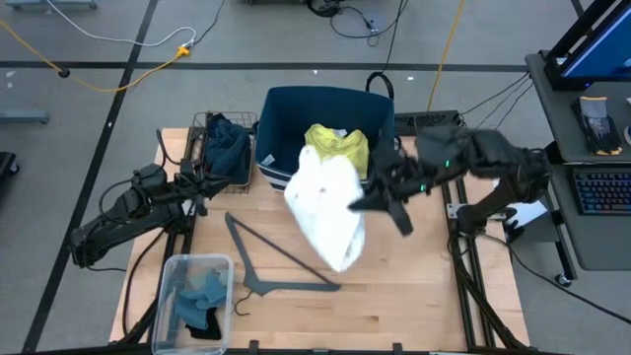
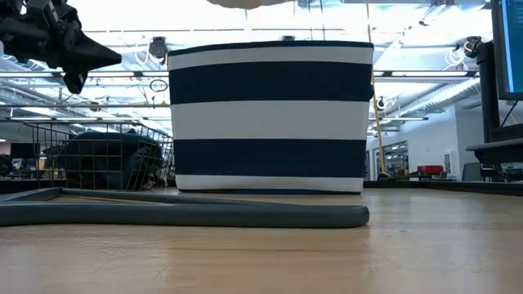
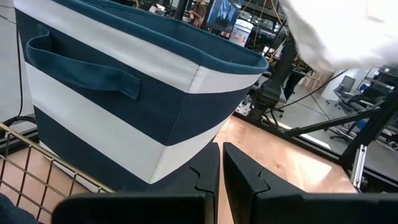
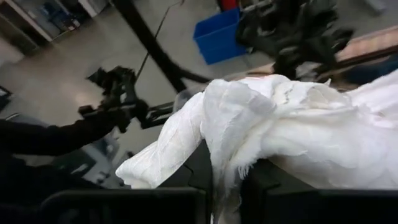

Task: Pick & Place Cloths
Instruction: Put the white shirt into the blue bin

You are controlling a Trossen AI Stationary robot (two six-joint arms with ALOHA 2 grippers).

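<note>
A white cloth (image 1: 325, 202) hangs high over the table's middle, with my right gripper (image 1: 360, 202) shut on it; its lowest edge (image 2: 249, 2) shows above the striped bin (image 1: 325, 118). A yellow cloth (image 1: 340, 148) lies in that bin. Dark cloths (image 1: 227, 148) fill a wire basket (image 1: 202, 126) left of the bin. Blue and teal cloths (image 1: 197, 301) lie in a clear box (image 1: 170, 271) near the front left. My left gripper (image 1: 202, 192) waits shut and touching nothing beside the wire basket, pointing level at the bin (image 3: 124, 99). My right gripper pinches a bunched fold (image 4: 227, 158) of the white cloth between its two fingers; several layers are gathered there. The fingers come from the table's right side, slanting slightly down. The cloth is lifted clear of table and bin and drapes slack around and below the fingers.
A grey hanger (image 1: 281, 261) lies flat on the wooden table (image 1: 414, 296) in front of the bin, also seen in the low view as the hanger (image 2: 188, 214). Bare wood lies at the front right. Cables and a desk with a keyboard (image 1: 601, 192) stand beyond the right edge.
</note>
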